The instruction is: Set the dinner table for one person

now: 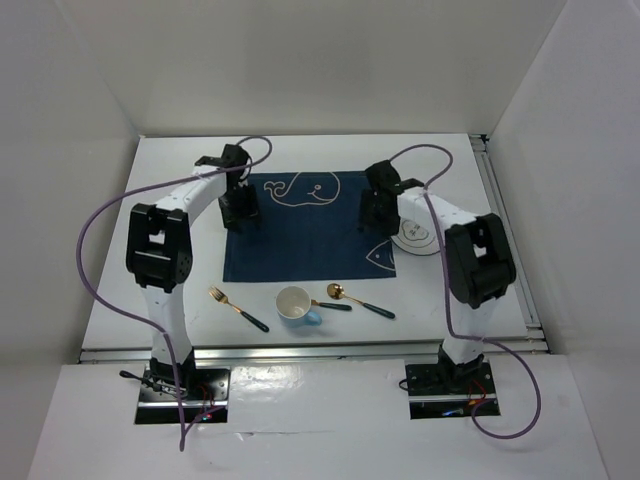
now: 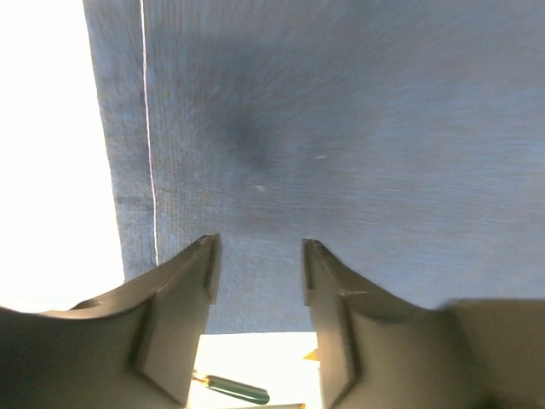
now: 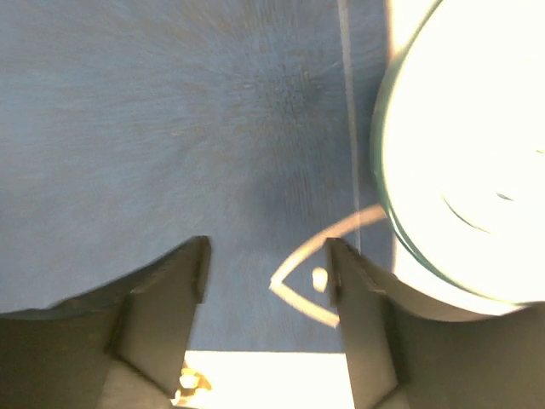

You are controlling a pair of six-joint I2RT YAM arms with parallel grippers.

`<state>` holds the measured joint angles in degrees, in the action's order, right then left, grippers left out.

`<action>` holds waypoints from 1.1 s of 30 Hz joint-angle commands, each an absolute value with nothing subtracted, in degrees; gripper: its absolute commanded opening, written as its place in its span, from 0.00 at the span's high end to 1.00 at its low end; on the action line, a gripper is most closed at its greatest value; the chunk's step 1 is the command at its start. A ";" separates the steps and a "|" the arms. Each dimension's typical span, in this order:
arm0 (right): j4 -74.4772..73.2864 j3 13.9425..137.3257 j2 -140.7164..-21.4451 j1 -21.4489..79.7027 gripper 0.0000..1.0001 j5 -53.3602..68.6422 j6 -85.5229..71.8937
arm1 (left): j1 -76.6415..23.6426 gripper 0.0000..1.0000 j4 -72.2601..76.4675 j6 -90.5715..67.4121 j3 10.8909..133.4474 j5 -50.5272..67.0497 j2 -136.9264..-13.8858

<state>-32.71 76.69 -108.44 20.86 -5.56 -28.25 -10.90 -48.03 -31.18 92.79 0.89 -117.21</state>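
Note:
The white dinner table [image 1: 170, 190] carries a navy placemat [image 1: 305, 235] with white whale drawings. My left gripper [image 1: 240, 212] hangs open and empty over the mat's left edge; the left wrist view shows the mat [image 2: 341, 128] under its jaws. My right gripper [image 1: 372, 215] hangs open and empty over the mat's right edge, beside a white plate [image 1: 415, 238] that lies just right of the mat. The plate [image 3: 464, 162] and the mat [image 3: 170, 128] show in the right wrist view. A white cup [image 1: 294, 303], a gold fork [image 1: 236, 308] and two gold spoons [image 1: 342, 295] lie in front of the mat.
White walls enclose the table at the back and both sides. Aluminium rails [image 1: 510, 230] run along the right and near edges. Purple cables [image 1: 100, 230] loop from both arms. The fork's green handle [image 2: 237, 389] shows between my left fingers.

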 commanded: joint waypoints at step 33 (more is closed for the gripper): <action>6.14 34.37 -88.15 -16.87 0.28 21.01 -49.83 | -11.87 0.17 -49.66 -25.14 85.52 9.05 -89.12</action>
<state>1.19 33.85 -85.01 -16.67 21.91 -48.36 -11.57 -51.11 -26.70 85.10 8.64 -90.56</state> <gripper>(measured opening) 0.744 0.830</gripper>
